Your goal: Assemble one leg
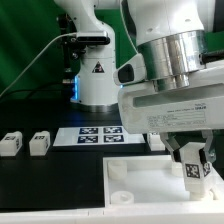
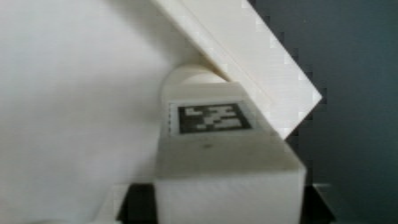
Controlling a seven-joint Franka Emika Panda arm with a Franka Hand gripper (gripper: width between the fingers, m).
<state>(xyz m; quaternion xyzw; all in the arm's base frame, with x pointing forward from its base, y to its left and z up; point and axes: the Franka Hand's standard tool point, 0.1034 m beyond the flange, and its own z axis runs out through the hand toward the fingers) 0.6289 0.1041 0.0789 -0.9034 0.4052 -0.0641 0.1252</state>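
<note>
- We see the jaws clamped on the leg (image 1: 192,166), which is upright below them at the exterior view's right, at the right part of the tabletop (image 1: 145,190), with its tag turned to the exterior camera
- We judge that it is gripped by its upper part so that it can be turned in its corner of the tabletop, and the upright hold suits that
- In the wrist view the leg (image 2: 214,150) runs out from between the jaws, and its rounded end sits at the line of the tabletop's raised rim (image 2: 249,60) in the image; we cannot tell from this whether the leg already stands in its corner socket
- The tabletop lies flat on the dark bench (image 1: 50,185) at the near side with a corner socket (image 1: 121,173) facing up, which keeps the sockets open to an approach from above
- Two spare legs (image 1: 10,143) (image 1: 38,143) stand side by side at the exterior view's left, well apart from the tabletop, and the marker board (image 1: 100,135) lies just beyond its far edge
- The socket the leg is meant for is hidden in both views, and white on white keeps us from telling whether the leg's end touches the tabletop
- A small white piece (image 1: 157,143) just beside the marker board is partly covered by the arm's wrist; we take it for another spare leg
</note>
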